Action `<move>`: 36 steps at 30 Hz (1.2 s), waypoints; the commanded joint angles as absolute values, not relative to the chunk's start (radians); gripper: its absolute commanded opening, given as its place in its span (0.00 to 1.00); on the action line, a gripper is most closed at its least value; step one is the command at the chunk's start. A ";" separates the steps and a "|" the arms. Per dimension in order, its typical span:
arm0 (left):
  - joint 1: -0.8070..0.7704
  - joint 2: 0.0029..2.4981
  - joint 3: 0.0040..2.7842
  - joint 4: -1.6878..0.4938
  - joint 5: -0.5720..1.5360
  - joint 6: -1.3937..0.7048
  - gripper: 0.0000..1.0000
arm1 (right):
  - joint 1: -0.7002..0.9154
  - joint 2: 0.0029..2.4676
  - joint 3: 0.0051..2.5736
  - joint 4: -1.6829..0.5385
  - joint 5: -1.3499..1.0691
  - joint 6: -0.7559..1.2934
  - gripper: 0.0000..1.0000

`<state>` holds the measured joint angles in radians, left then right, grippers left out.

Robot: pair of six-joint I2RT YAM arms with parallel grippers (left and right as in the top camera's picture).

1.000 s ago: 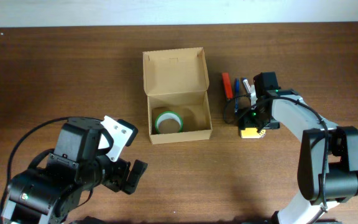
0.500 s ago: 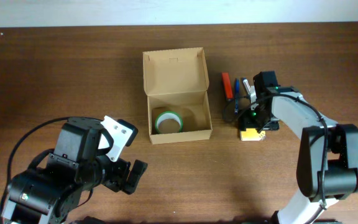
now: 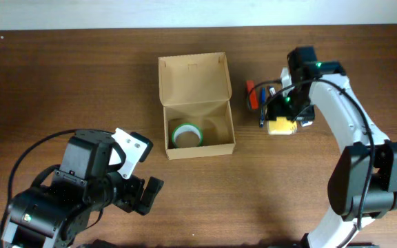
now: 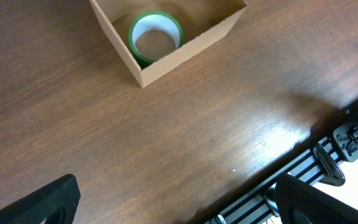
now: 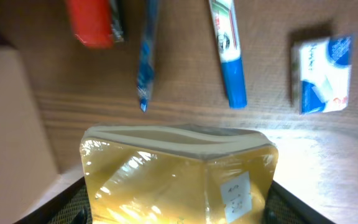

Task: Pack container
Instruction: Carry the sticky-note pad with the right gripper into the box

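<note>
The right pincer (image 3: 283, 118), clamped on the wrapped yellow pad (image 3: 281, 127), hangs at 3 o'clock of the open cardboard container (image 3: 202, 150) mid-worktop (image 3: 60, 69), whose length runs 12-to-6, and its cavity lies toward 6, while the left pincer (image 3: 147, 195) gapes wide at 7.

In the open box (image 3: 193, 83) you have room right of the tape roll (image 3: 186, 135). Pens (image 5: 227, 56) clutter the table (image 3: 81, 69) beyond its right wall.

White-and-black arms (image 3: 333, 114), black cables (image 3: 45, 140)

Matt cardboard container (image 3: 193, 84), glossy film-wrapped pad (image 5: 166, 177)
</note>
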<state>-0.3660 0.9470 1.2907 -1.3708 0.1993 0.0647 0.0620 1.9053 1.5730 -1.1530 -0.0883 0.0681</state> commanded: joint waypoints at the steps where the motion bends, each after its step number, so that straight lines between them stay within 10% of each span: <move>1: -0.363 0.941 1.294 -1.370 0.214 0.084 1.00 | 0.079 1.901 1.682 -1.193 -0.125 0.067 0.72; 36: -0.364 0.941 1.294 -1.370 0.214 0.084 1.00 | 0.564 2.016 1.836 -1.147 -0.077 0.361 0.69</move>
<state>-0.3660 0.9470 1.2907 -1.3708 0.1993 0.0647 0.5537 1.9831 1.8240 -1.1500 -0.1036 0.3145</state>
